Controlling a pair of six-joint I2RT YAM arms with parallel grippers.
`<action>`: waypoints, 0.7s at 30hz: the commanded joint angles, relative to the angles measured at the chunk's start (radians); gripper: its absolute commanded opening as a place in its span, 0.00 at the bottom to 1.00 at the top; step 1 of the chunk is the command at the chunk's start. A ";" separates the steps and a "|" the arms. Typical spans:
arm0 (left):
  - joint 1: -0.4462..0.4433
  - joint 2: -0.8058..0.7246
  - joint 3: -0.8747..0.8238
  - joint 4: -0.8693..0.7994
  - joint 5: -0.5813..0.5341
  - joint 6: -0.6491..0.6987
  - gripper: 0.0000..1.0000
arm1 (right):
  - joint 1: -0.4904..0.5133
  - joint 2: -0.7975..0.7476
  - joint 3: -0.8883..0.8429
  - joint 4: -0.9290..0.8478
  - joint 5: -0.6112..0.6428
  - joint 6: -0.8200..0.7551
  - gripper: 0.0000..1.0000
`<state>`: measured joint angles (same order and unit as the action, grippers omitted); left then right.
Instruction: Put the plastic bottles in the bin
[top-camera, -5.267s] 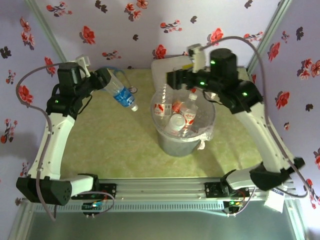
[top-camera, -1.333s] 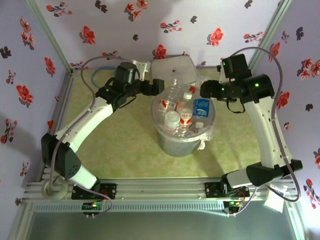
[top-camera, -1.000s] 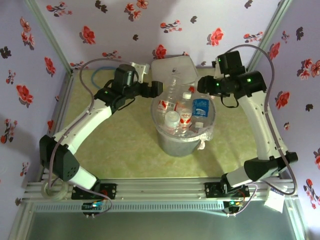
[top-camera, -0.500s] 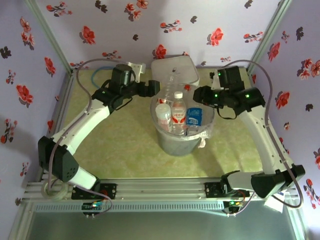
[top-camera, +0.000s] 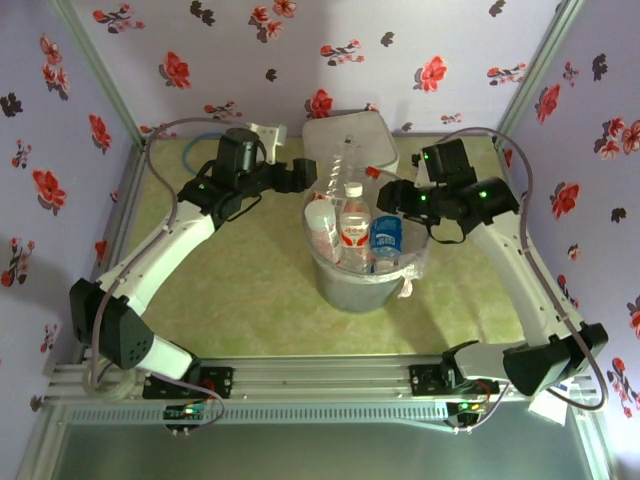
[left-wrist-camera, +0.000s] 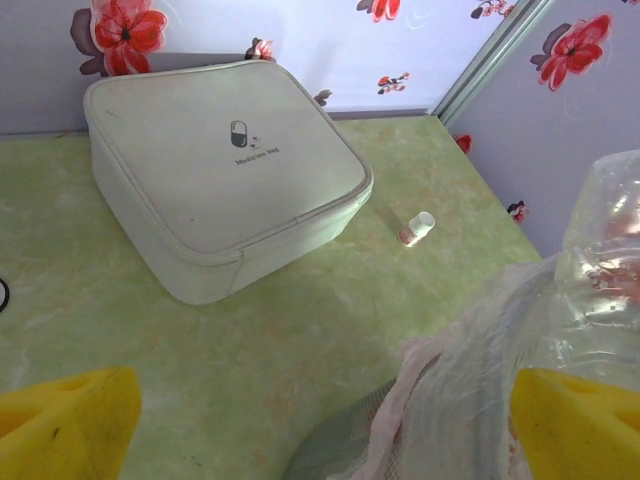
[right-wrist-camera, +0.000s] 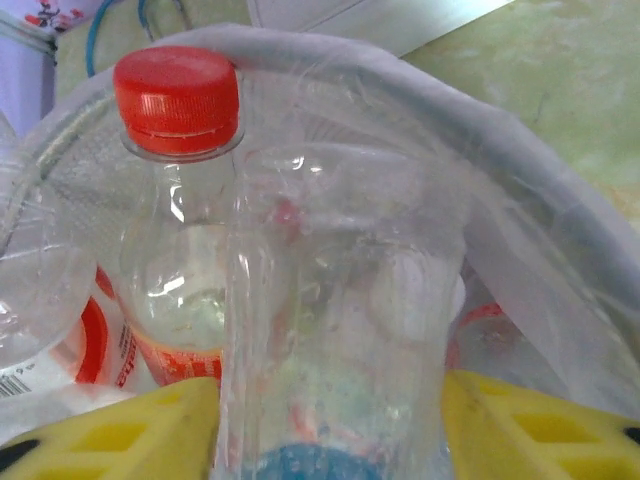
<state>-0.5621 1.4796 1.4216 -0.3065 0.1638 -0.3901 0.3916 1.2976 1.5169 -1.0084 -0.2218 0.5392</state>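
The bin (top-camera: 362, 292) is a grey bucket lined with a clear bag and stands mid-table with several plastic bottles upright in it. A blue-labelled bottle (top-camera: 385, 238) stands inside at the right, next to a red-and-white-labelled one (top-camera: 351, 233). My right gripper (top-camera: 397, 197) hangs over the right rim. In the right wrist view its yellow pads (right-wrist-camera: 150, 430) lie against both sides of the clear bottle (right-wrist-camera: 340, 330), beside a red-capped bottle (right-wrist-camera: 177, 95). Whether the pads press it is unclear. My left gripper (top-camera: 302, 177) is open at the back left rim with nothing between its pads (left-wrist-camera: 70, 425).
A white rounded-square box (top-camera: 350, 135) lies just behind the bin, with a tiny white cap-like piece (left-wrist-camera: 417, 227) on the mat beside it. A blue cable loop (top-camera: 195, 150) lies at the back left. The floral walls close in the back and sides.
My right gripper came down and right over the bin, and the blue-labelled bottle now sits among the others. The bottles inside shifted upright. My left gripper moved right to the bin.
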 joint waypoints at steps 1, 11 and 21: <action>-0.013 0.011 0.001 0.017 0.020 -0.009 0.95 | -0.010 -0.026 0.105 -0.098 0.081 -0.039 0.68; -0.045 0.046 0.027 -0.026 -0.009 0.032 0.95 | -0.085 -0.077 0.154 -0.173 0.191 -0.101 0.71; -0.072 0.060 0.019 -0.043 -0.043 0.053 0.96 | -0.122 -0.099 0.043 -0.070 0.104 -0.086 0.71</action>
<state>-0.6163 1.5402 1.4452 -0.3096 0.1326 -0.3817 0.2745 1.2118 1.5753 -1.1324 -0.0788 0.4553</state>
